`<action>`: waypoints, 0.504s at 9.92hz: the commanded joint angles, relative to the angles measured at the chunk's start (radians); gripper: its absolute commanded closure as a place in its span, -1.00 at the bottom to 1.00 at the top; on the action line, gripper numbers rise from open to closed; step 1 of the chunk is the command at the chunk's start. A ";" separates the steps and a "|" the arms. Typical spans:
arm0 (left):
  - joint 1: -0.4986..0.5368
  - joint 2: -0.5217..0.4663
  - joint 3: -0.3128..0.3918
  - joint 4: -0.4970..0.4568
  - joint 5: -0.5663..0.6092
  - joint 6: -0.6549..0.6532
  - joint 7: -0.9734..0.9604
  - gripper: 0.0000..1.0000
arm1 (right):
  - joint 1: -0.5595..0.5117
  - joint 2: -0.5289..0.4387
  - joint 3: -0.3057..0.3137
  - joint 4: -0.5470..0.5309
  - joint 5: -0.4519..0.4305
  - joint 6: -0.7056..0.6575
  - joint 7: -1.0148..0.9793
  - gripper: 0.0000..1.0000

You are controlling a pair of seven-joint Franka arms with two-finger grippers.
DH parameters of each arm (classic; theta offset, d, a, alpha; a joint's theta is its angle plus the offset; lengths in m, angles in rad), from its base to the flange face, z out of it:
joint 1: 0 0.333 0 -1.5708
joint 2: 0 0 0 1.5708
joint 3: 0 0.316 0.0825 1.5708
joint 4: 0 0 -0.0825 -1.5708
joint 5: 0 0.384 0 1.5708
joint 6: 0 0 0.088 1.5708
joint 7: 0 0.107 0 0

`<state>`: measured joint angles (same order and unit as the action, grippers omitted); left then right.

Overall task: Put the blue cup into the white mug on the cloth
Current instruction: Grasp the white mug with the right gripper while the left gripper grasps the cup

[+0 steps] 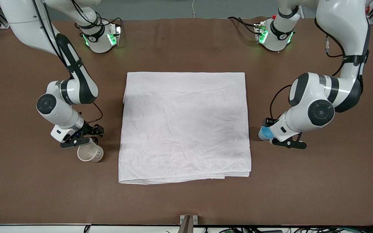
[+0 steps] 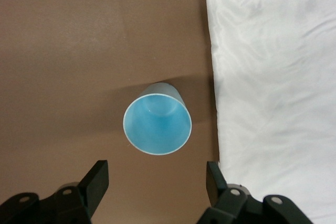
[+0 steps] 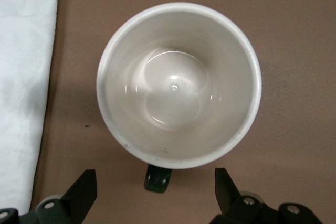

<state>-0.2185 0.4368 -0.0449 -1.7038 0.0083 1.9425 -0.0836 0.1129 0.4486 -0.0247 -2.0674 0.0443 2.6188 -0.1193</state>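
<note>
The white cloth (image 1: 185, 126) lies flat in the middle of the table. The blue cup (image 1: 264, 133) stands upright on the bare table beside the cloth's edge, toward the left arm's end. My left gripper (image 1: 271, 132) is open over it; in the left wrist view the cup (image 2: 157, 123) sits just ahead of the gripper (image 2: 156, 184), not between the fingers. The white mug (image 1: 90, 152) stands on the bare table toward the right arm's end. My right gripper (image 1: 92, 136) is open over it; in the right wrist view the mug (image 3: 178, 85) turns its black handle (image 3: 157, 178) toward the gripper (image 3: 156, 192).
The cloth's edge shows in both wrist views, beside the cup (image 2: 273, 77) and beside the mug (image 3: 23, 77). The brown table (image 1: 186, 200) is bare around the cloth. The arms' bases stand along the table's edge farthest from the front camera.
</note>
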 commanded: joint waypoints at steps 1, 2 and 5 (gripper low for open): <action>-0.015 0.016 0.002 -0.045 -0.005 0.088 -0.013 -0.61 | -0.012 0.025 0.009 0.041 0.020 0.000 0.045 -0.99; -0.019 0.017 0.002 -0.075 -0.004 0.140 -0.025 -0.61 | -0.007 0.030 0.009 0.065 0.020 -0.014 0.078 -0.99; -0.035 0.054 0.002 -0.102 -0.001 0.202 -0.047 -0.58 | 0.001 0.041 0.009 0.076 0.019 -0.011 0.127 -0.96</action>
<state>-0.2466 0.4901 -0.0457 -1.7905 0.0083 2.1160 -0.1187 0.1142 0.4750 -0.0211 -2.0059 0.0574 2.6121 -0.0308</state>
